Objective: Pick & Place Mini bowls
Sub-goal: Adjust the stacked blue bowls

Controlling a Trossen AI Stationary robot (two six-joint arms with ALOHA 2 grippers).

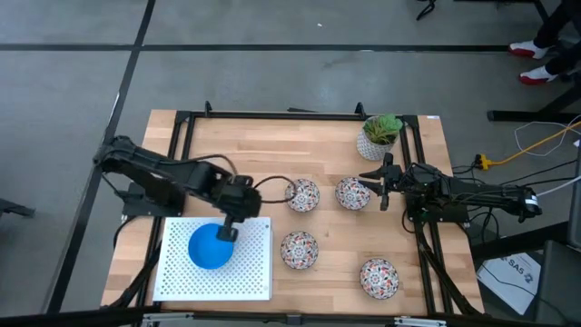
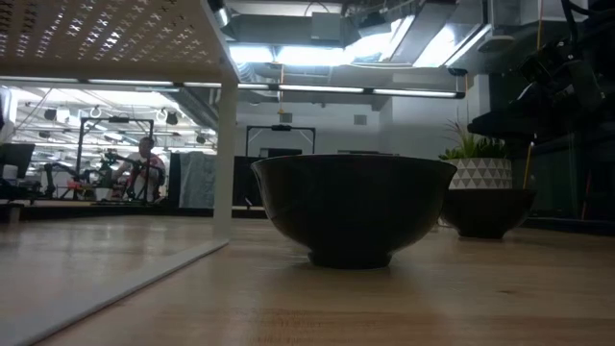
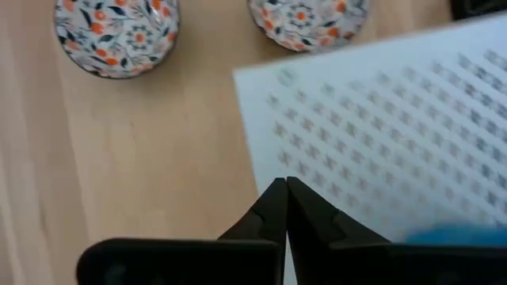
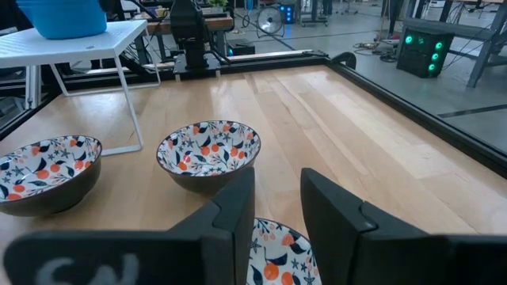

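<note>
Overhead, the wooden table carries a white perforated rack at its near-left corner. The left arm reaches across from the left edge, bent at the elbow, so that the left gripper hangs over the rack's upper right part with its fingers pressed together on nothing. The blue mini bowl sits upright on the rack, mouth up, just beside that gripper and slightly nearer the table's front edge.

The right arm stretches in from the right edge, lying low and level. The right gripper has its fingers partly spread, with a floral mini bowl just below and ahead of the fingertips, not held. A second floral bowl stands further out between the two grippers, a third floral bowl is near the rack's right edge, and a fourth floral bowl lies well apart toward the front. All stand mouth up. The potted plant stands behind the right gripper.
</note>
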